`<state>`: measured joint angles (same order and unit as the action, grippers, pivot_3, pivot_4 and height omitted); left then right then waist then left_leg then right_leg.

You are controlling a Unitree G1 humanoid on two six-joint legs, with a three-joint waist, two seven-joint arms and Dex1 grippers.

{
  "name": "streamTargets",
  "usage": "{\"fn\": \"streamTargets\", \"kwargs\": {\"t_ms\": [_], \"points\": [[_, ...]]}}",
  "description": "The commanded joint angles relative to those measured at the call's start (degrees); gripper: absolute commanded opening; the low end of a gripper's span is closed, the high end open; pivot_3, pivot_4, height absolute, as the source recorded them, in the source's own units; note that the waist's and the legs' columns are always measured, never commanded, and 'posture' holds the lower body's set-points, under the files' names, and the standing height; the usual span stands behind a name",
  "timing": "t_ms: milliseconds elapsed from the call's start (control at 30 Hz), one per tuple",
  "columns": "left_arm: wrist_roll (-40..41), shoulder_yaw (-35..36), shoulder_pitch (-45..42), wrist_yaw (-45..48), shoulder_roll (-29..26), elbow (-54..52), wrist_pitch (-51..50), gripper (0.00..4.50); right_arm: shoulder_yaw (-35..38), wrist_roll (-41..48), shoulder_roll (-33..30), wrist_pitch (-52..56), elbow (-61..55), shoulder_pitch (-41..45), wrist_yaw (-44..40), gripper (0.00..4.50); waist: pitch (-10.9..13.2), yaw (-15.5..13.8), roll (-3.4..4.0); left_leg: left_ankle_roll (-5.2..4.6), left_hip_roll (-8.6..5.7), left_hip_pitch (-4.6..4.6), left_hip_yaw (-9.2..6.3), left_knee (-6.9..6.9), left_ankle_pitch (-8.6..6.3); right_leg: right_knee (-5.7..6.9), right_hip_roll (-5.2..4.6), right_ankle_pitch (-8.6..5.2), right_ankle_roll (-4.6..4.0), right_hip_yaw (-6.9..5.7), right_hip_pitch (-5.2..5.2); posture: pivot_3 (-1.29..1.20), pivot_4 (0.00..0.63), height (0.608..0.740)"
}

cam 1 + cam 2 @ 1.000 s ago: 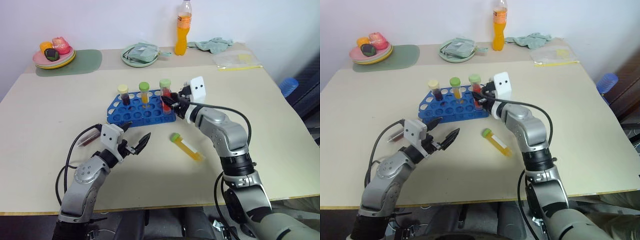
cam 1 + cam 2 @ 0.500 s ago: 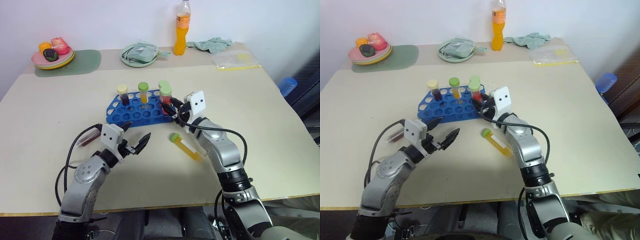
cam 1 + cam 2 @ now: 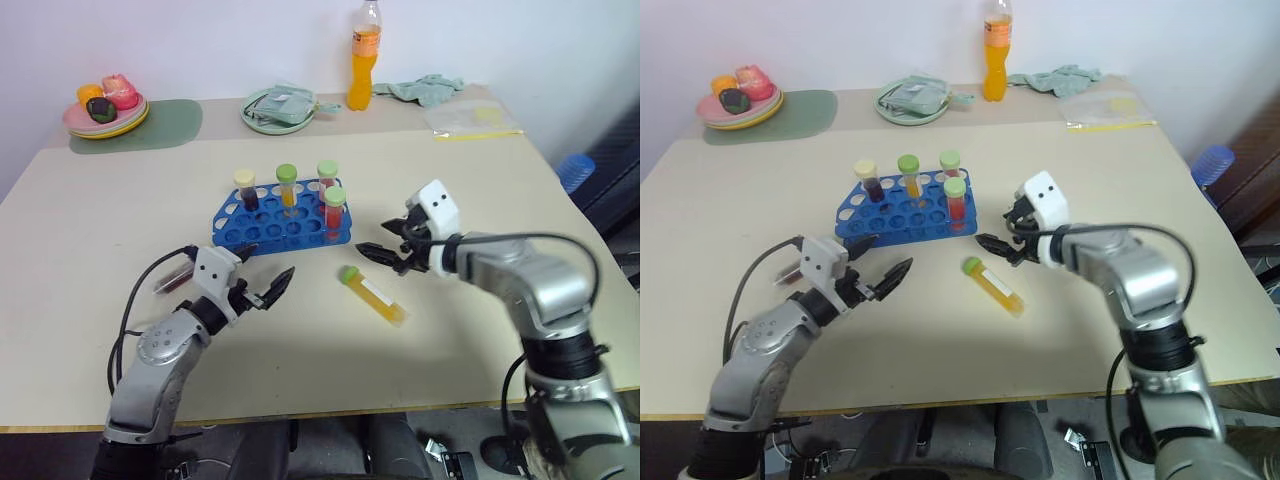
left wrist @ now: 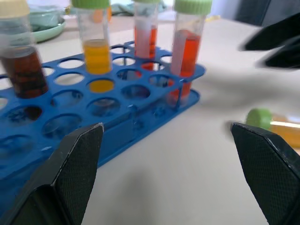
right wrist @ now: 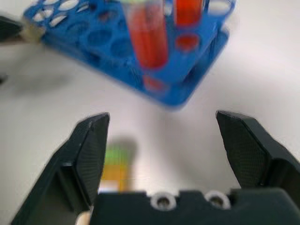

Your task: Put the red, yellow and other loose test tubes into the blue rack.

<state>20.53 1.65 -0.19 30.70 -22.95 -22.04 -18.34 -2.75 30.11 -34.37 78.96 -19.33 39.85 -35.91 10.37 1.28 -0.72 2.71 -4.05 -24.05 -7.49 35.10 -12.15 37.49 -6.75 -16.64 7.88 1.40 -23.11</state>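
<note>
With four tubes standing in the rack [image 3: 280, 222] and both grippers' jaws wide and empty, the yellow tube [image 3: 372, 293] lying on the counter [image 3: 500, 180] could roll if nudged.

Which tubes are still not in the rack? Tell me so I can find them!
Find the blue rack in the middle of the table. Just in front of it, a tube lies flat by the right gripper. It has yellow liquid and a green cap; a dark red one lies by the left gripper, and the rest stand upright in holes.

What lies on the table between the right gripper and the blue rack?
Nothing: between the right gripper and the blue rack only bare table shows, in both eye views.
</note>
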Motion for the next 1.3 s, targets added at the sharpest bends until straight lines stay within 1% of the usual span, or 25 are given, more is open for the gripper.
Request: {"fn": "streamTargets", "kwargs": {"t_ms": [33,233,367,467,600,767,900,1033,1067,1200,1300], "points": [[1.90,0.38,0.29,4.31,-2.26,-0.66,0.01,4.50,-1.24,6.80,0.43,12.18,-2.15,5.08,-1.61,3.99,-0.01,-0.23,-0.01,-0.01,0.00,0.00,-0.01,-0.01,-0.01,-0.01,0.00,0.00,0.00,-0.02,0.01,0.00,0.150,0.740],[5.80,-2.51,4.41,14.19,-9.14,-5.56,-3.19,4.50,-10.26,18.53,-3.17,13.54,3.95,8.73,3.14,3.99,-0.01,-0.52,-0.02,-0.07,-0.04,-0.14,0.00,0.05,-0.04,-0.19,-0.10,0.01,0.02,-0.05,0.04,0.00,0.150,0.740],[5.65,-3.97,7.26,16.85,-11.45,-7.79,-2.67,4.50,-13.10,21.82,-3.07,13.54,8.03,10.18,8.52,3.99,-0.01,-0.42,-0.01,-0.07,-0.01,-0.17,-0.02,0.04,-0.04,-0.19,-0.08,0.01,0.01,-0.06,0.00,0.00,0.150,0.740],[5.09,-4.79,9.30,17.38,-11.54,-8.90,-2.08,4.50,-14.53,21.86,-3.05,13.54,9.22,10.86,11.43,3.99,-0.02,-0.34,0.01,-0.07,-0.01,-0.17,-0.03,0.03,-0.04,-0.19,-0.08,0.01,0.01,-0.07,0.00,0.00,0.150,0.740],[4.56,-5.54,10.74,17.41,-11.16,-8.96,-1.04,4.50,-15.46,22.28,-3.69,13.54,8.58,11.46,12.31,3.99,-0.02,-0.43,-0.01,-0.07,-0.01,-0.17,-0.04,0.04,-0.04,-0.19,-0.08,0.01,0.01,-0.07,0.01,0.00,0.150,0.740],[3.35,-5.79,12.02,18.66,-10.48,-5.45,2.63,4.50,-13.72,25.31,-6.57,13.54,7.96,14.49,9.59,3.99,0.00,-0.51,0.02,-0.09,-0.04,-0.19,-0.01,0.05,-0.05,-0.20,-0.10,0.01,0.02,-0.07,0.01,0.00,0.150,0.740],[2.92,-5.59,13.17,20.10,-10.33,-3.31,5.53,4.50,-11.73,25.59,-8.72,13.54,10.20,16.59,10.22,3.99,0.00,-0.35,0.02,-0.10,-0.01,-0.20,-0.01,0.03,-0.06,-0.20,-0.08,0.01,0.02,-0.09,-0.03,0.00,0.150,0.740],[2.85,-6.17,12.85,21.69,-10.10,-2.20,7.59,4.50,-12.60,25.68,-10.94,13.54,9.48,14.63,12.14,3.99,0.00,-0.54,0.02,-0.10,-0.02,-0.23,0.00,0.04,-0.06,-0.22,-0.09,0.01,0.02,-0.09,-0.04,0.00,0.150,0.740],[2.78,-6.37,12.69,21.93,-10.04,-2.05,7.89,4.50,-12.95,25.59,-10.96,13.54,9.25,14.02,12.66,3.99,0.00,-0.53,0.02,-0.10,-0.02,-0.23,0.00,0.04,-0.06,-0.23,-0.09,0.01,0.02,-0.09,-0.03,0.00,0.150,0.740],[2.59,-7.60,11.42,22.54,-9.48,-2.51,8.47,4.50,-13.30,21.26,-7.00,13.54,11.48,11.02,18.66,3.99,-0.01,-0.49,0.02,-0.11,-0.01,-0.23,-0.01,0.04,-0.06,-0.22,-0.09,0.01,0.02,-0.09,-0.03,0.00,0.150,0.740],[3.00,-8.00,11.17,22.45,-9.68,-3.59,7.91,4.50,-12.93,20.31,-5.17,13.54,12.38,10.58,20.72,3.99,0.01,-0.35,0.05,-0.10,-0.01,-0.25,-0.01,0.03,-0.06,-0.20,-0.09,0.02,0.02,-0.08,-0.08,0.00,0.150,0.740]]}}
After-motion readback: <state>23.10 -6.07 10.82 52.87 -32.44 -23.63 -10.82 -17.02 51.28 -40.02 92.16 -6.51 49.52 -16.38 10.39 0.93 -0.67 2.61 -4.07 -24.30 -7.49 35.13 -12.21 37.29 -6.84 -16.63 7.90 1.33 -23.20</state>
